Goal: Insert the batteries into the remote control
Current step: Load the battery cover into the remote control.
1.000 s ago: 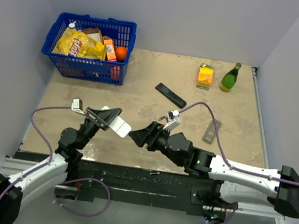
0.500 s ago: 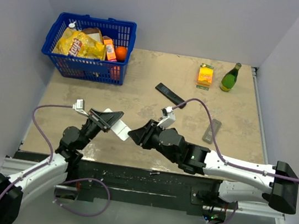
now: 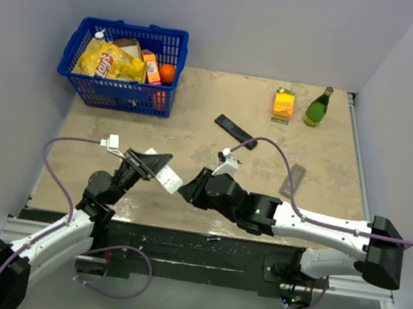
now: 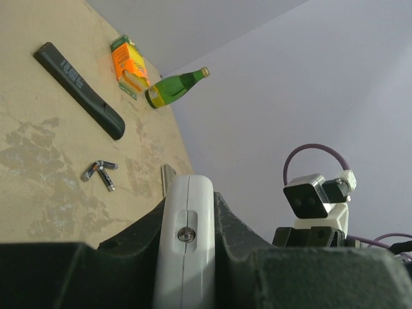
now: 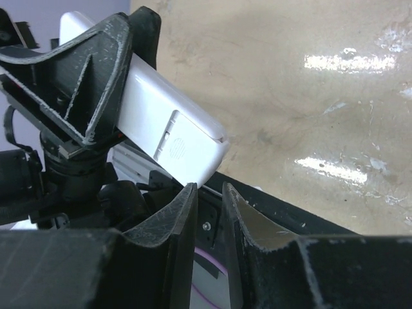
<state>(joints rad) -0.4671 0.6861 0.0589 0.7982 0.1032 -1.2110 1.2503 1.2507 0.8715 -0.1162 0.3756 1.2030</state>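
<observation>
Left wrist: three batteries (image 4: 91,172); one black remote (image 4: 77,87)

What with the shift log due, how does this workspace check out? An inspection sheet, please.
Surface: beige table, worn patches, glare.
Job's things: white remote held above the table; batteries loose on the table near a black remote.
Clutter: grey remote; blue basket of groceries; orange carton; green bottle.
End effectors: left end effector shut on the white remote; right end effector narrowly open, empty, tips at the white remote's free end.
Cables: purple cable loops off the left wrist; second cable arches over the table.
Surroundings: grey walls; black base rail.
</observation>
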